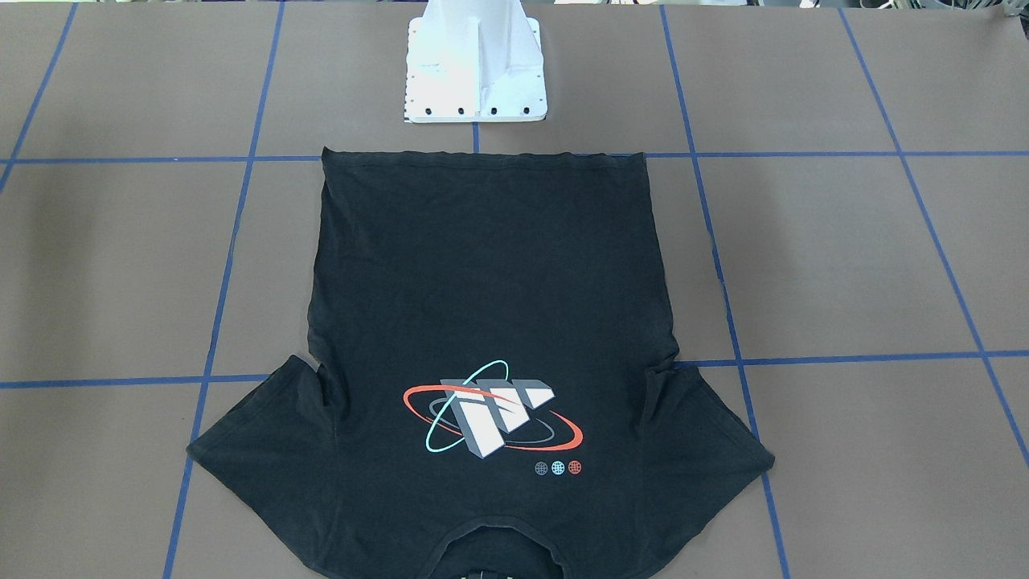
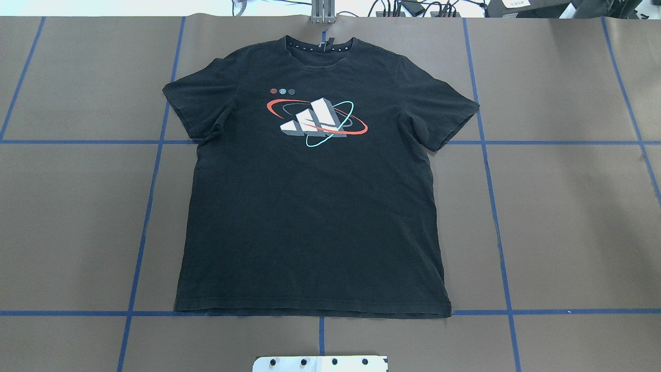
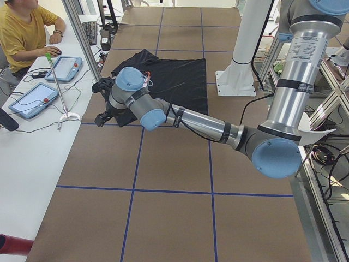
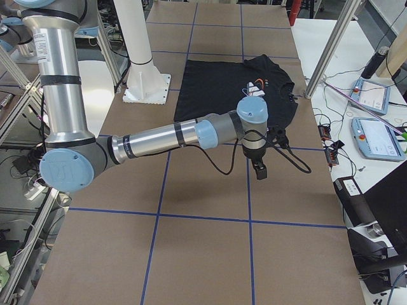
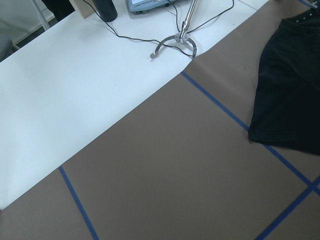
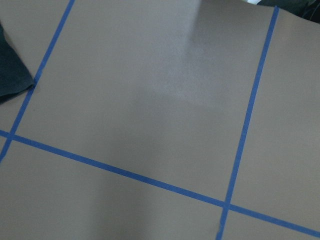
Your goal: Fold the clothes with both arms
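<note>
**Folding not started: shirt flat, both arms off the cloth**

Left gripper (image 3: 101,118), centre-left in the left side view: the jaws are apart. It hangs high over the table, well out from a sleeve edge.
Right gripper (image 4: 260,171), mid-frame in the right side view: also apart. It hangs over the brown table (image 2: 568,217) well out from the other sleeve.
Black T-shirt (image 2: 310,217) lies spread mid-frame overhead, graphic up, collar at top, sleeves out, no crease.
Judgement: every fold is left to do.

T-shirt (image 2: 310,217): black, grey-white blocks, red/teal rings | table (image 2: 568,206): brown, blue grid

Brown tbl (image 2: 568,217) w/ blue tape grid (image 2: 496,222), white pedestal (image 1: 478,80), operator (image 3: 22,33)
</note>
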{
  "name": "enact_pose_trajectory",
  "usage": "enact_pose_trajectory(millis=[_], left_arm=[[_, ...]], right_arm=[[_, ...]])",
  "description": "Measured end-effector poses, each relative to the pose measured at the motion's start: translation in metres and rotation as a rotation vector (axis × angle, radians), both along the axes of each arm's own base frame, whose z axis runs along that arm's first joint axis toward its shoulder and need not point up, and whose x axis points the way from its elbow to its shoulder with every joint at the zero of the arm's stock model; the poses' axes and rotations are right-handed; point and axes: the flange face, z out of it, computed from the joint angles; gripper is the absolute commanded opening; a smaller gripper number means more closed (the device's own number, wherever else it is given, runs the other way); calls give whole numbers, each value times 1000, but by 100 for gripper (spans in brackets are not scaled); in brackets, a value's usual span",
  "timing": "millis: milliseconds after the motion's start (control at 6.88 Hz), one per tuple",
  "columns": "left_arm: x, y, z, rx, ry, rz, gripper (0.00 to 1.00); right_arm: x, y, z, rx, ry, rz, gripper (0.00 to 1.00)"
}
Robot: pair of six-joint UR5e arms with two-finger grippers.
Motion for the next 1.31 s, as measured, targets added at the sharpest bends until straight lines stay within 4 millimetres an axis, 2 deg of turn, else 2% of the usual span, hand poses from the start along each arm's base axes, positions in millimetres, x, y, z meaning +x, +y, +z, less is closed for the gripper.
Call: enact_pose_trajectory(millis=[145,291,436,581,727,872,1308], left_arm=[[42,-5,-13,11,50,31,100],[79,-1,-19,32,77,76,100],[102,2,-22,41,89,108,100],[113,5,-23,44,94,123,100],[116,6,-23,45,96,129,100],[118,6,-23,44,96,131,100],[119,6,-19,39,95,133,100]], right_arm=[[-45,-17,-12,-19,-41,24,100],[-99,-34,-21,-47,-97,66,100],[-154,-50,-26,-60,-148,113,100],[-209,-68,-31,-67,-182,165,100],[-255,-85,-36,-70,-202,204,99],[-286,-94,-32,-72,-223,228,98],[-342,-92,-20,-70,-238,294,89]])
